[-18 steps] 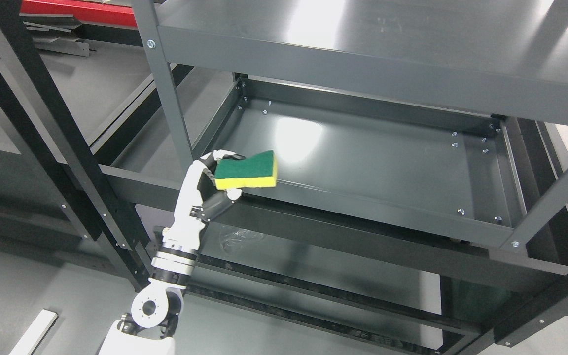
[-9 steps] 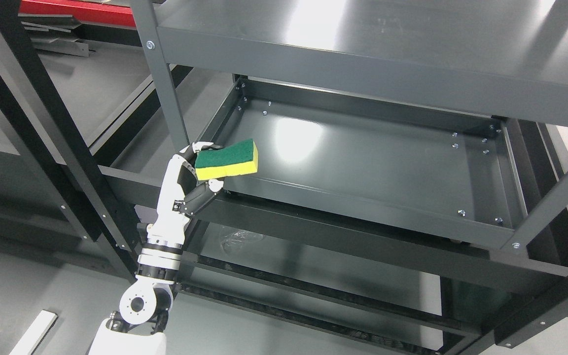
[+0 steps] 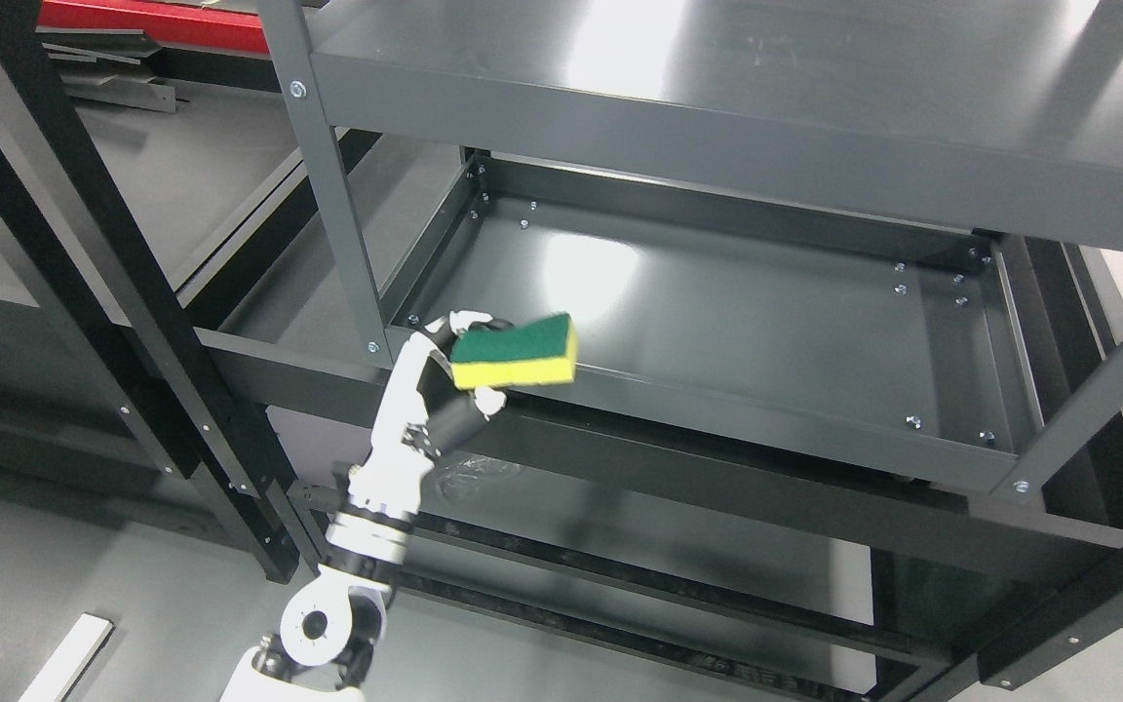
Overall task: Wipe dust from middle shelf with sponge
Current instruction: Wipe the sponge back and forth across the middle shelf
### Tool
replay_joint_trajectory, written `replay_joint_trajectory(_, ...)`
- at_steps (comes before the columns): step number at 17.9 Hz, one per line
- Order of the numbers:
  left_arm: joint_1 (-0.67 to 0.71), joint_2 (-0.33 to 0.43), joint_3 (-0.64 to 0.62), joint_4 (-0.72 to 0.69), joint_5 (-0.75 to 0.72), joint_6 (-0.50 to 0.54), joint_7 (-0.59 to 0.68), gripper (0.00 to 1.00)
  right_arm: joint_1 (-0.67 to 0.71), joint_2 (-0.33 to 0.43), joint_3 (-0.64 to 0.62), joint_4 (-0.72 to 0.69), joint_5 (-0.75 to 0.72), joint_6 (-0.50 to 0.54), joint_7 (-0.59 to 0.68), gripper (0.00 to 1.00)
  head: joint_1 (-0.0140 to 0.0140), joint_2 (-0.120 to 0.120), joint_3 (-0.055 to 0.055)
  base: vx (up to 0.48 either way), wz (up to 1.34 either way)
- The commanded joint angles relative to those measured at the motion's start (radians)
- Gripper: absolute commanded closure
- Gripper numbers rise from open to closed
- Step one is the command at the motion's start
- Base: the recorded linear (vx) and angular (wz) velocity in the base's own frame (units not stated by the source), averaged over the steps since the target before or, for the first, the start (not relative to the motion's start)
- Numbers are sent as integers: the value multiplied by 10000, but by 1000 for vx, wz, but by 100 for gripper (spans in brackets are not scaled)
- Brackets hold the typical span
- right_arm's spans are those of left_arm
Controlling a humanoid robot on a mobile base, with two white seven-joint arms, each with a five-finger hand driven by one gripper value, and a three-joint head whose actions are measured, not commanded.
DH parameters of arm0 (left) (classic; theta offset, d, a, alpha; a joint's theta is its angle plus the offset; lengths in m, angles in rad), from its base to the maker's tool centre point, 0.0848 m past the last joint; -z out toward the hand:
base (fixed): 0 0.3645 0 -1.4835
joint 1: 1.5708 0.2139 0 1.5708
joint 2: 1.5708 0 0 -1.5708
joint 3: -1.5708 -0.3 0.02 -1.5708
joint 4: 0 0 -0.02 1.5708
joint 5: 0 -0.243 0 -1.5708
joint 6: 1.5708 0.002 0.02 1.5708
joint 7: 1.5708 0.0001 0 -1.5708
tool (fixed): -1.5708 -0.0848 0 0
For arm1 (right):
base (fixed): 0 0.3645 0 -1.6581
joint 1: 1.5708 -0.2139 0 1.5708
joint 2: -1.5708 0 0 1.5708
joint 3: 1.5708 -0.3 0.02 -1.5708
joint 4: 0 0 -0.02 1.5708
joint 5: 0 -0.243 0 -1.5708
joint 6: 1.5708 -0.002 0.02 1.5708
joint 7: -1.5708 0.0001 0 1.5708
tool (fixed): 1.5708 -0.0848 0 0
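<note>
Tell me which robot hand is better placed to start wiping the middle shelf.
Left. The left robot hand already grips the sponge at the front-left edge of the middle shelf, probably needing only to lower it onto the surface. The right arm is out of view.

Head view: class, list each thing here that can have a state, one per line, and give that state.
Left hand: shut on the sponge, at the middle shelf's front left corner.
Sponge: held, green side up, yellow below, blurred.
Middle shelf: bare, glossy, nothing lying on it.
Top shelf: bare where it shows.
Right hand: not in view.
</note>
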Motion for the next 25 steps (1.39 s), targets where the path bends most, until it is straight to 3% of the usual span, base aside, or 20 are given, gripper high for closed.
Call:
replay_joint_trajectory(1, 642, 175, -1277, -770, 165, -83, 0, 93, 7, -175, 0, -175, 0, 723, 9, 0, 0, 0, 0, 0, 0)
replay_joint_trajectory(6, 642, 175, -834, -648, 272, -67, 183, 94, 7, -175, 0, -175, 0, 723, 9, 0, 0, 0, 0, 0, 0)
replay_joint_trajectory(9, 642, 175, 573, -357, 272, -67, 369, 94, 7, -175, 0, -175, 0, 723, 9, 0, 0, 0, 0, 0, 0)
replay_joint_trajectory(13, 673, 175, 2876, -294, 272, -6, -1164, 94, 7, -175, 0, -175, 0, 723, 9, 0, 0, 0, 0, 0, 0)
replay_joint_trajectory(25, 704, 175, 2895, -248, 287, 25, -798, 94, -9, -175, 0, -175, 0, 723, 9, 0, 0, 0, 0, 0, 0)
